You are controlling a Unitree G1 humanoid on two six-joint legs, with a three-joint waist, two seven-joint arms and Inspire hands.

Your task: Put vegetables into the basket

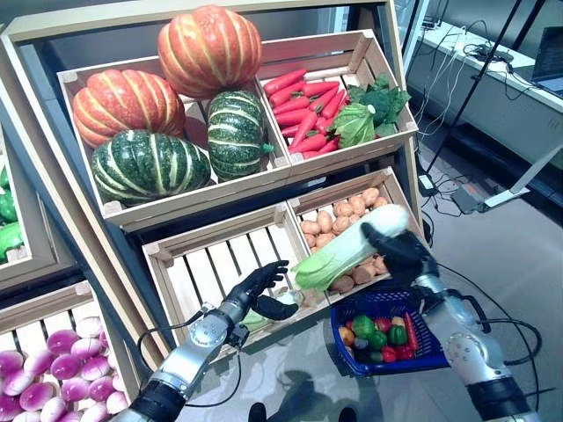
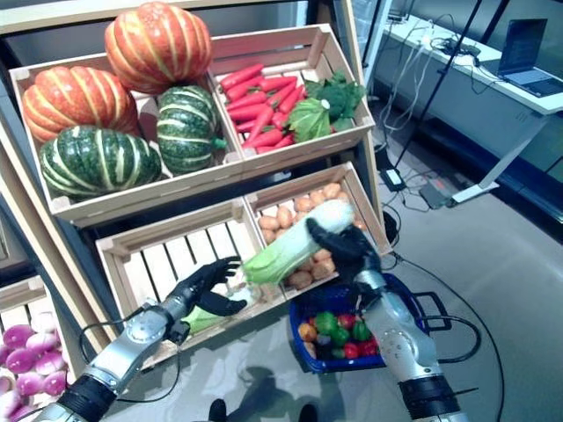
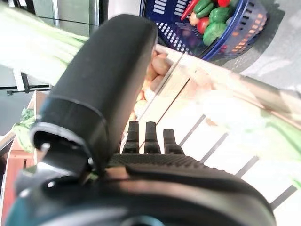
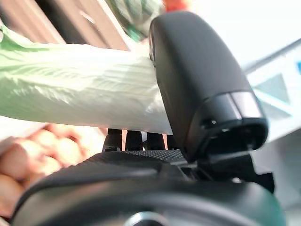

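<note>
Cabbage (image 1: 345, 249) hangs above the crate of potatoes, its white stem clamped in the right hand (image 1: 398, 249), fingers and thumb curled round it. The left hand (image 1: 259, 290) reaches loosely spread toward the slatted crate (image 1: 220, 264), seemingly holding nothing. Beyond sit potatoes (image 1: 345, 214), carrots (image 1: 303, 105) and pumpkins (image 1: 167, 97).

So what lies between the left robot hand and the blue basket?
In the left eye view, the leafy end of the cabbage and the wooden crate's front rail lie between the left robot hand and the blue basket.
</note>
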